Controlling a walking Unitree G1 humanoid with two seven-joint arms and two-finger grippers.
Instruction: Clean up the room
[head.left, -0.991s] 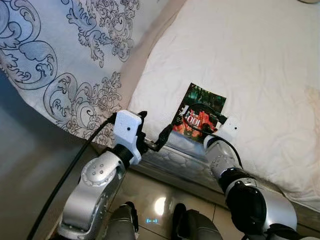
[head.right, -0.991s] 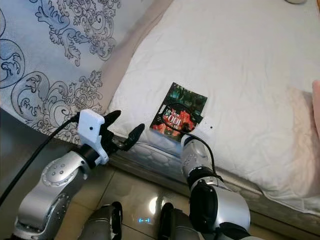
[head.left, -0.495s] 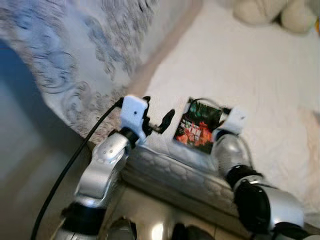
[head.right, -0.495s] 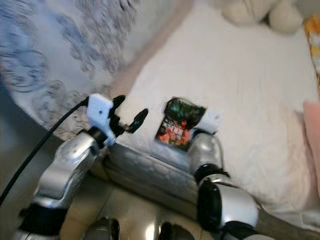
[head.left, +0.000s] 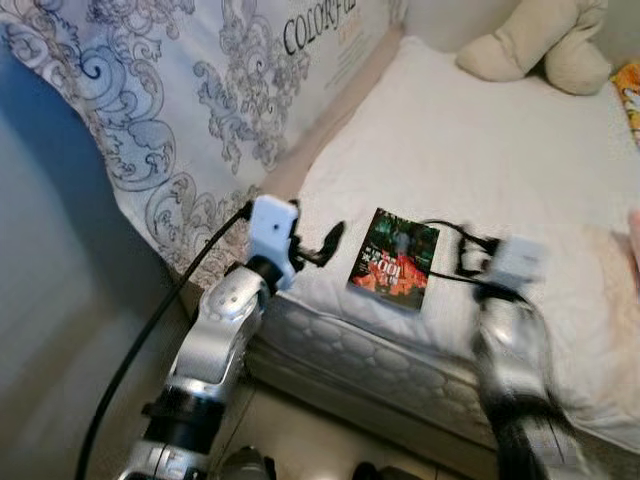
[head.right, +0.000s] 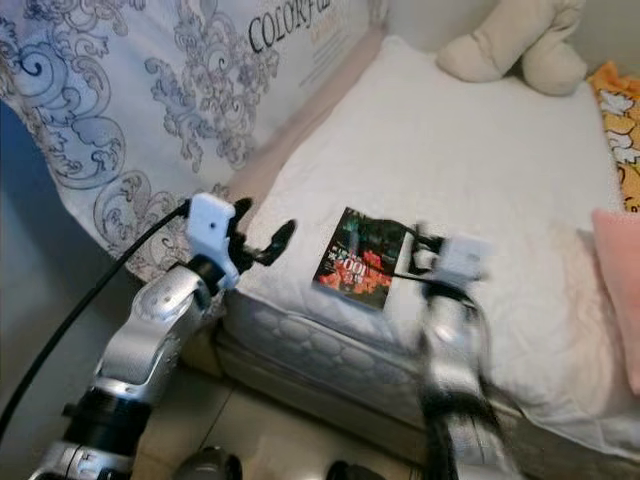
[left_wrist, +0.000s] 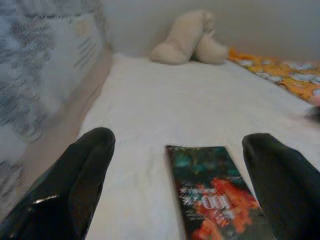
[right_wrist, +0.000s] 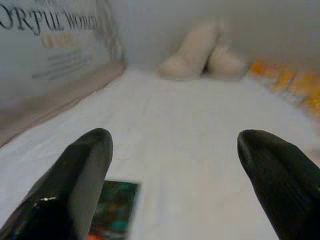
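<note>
Presently, my tally from the remote station, left to right:

Patterned cover (head.left: 180, 110): far left, blue-grey scrollwork cloth with printed lettering, draped beside the mattress.

Left gripper (head.left: 318, 246): held just off the near left corner of the mattress, fingers apart, clamped on nothing. In the left wrist view I see both fingers (left_wrist: 65, 185) spread wide with the book between them, a little farther on.

Book (head.left: 395, 260): the thing I take to need tidying. It lies flat on the white mattress (head.left: 480, 160), near the near edge, between my two grippers and touching neither. Dark glossy cover, green and red.

Handling, my judgement: thin, light paperback; stiff enough to lift by one edge, though it may flex. The glossy cover could slip, and the soft mattress will give under a push. I would pinch the near short edge, or its left long edge, sliding it to overhang first.

Right gripper (head.right: 420, 248): blurred, just right of the book above the mattress. The right wrist view shows its fingers (right_wrist: 75, 180) wide apart, empty.

Plush toy (head.left: 540, 45): far right, beige, at the far end of the bed.
</note>
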